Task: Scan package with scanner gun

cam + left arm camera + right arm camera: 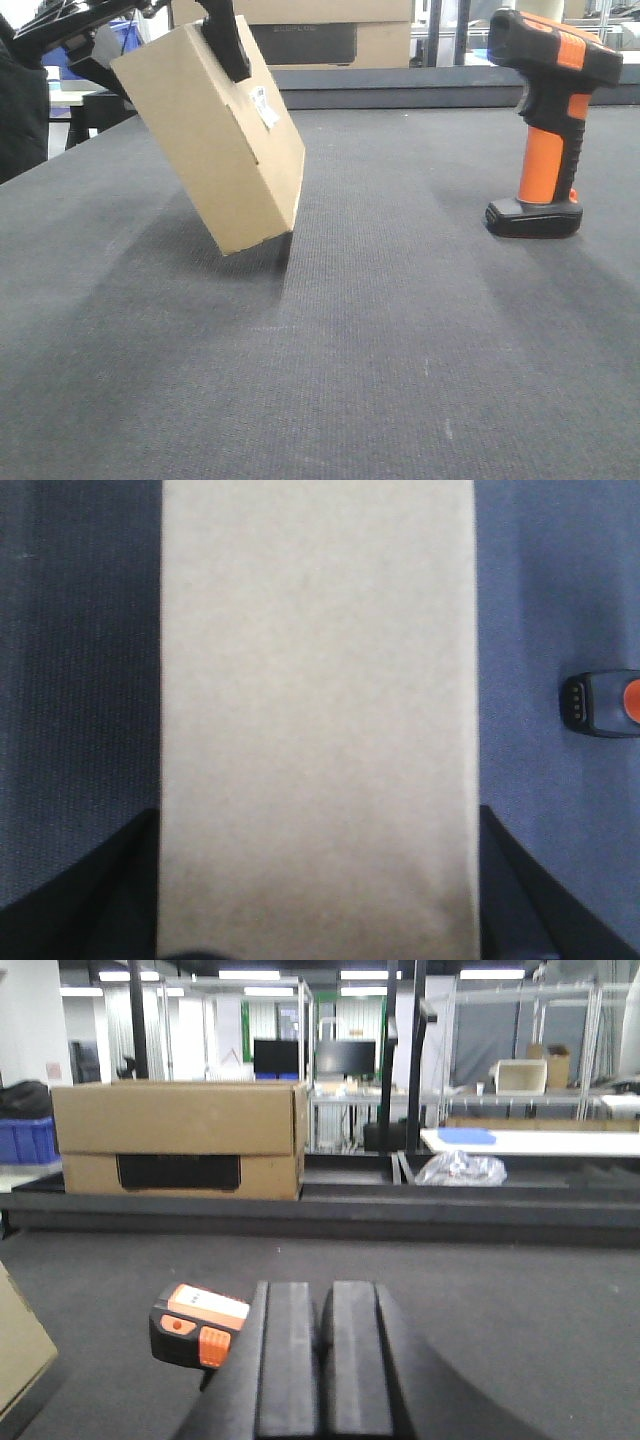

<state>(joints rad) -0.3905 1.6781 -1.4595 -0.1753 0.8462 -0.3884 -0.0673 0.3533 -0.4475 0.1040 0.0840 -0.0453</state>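
Left side of surface (400,350): package (205,140) is clamped in the left tool (318,820). The black fingers (110,880) press on its two opposite sides, near the upper end. The box hangs tilted, top leaning toward the left edge and low corner pointing down at the cloth. A shadow sits right under that corner; whether it touches the surface or clears it cannot be told.

The white label (263,107) sits on the narrow face turned toward the right side. Judgement: the tilt is there to offer the barcode to the scanner's side rather than leave it flat and hidden.

Far edge, behind: stacked cardboard boxes (180,1140) with a dark panel, not involved.

Right side of surface: scanner gun (545,130) stands upright on its flat black foot, orange grip vertical, head facing left toward the package. It is well apart from the package and untouched. Upright standing leaves the handle free for a side grasp.

Right tool (320,1360): fingers pressed together, nothing between them. In the right wrist view the scanner gun lies ahead and to the left of the tool, near but not touching. Judgement: the tool must part before it can take the handle, so the scan step is not yet begun.
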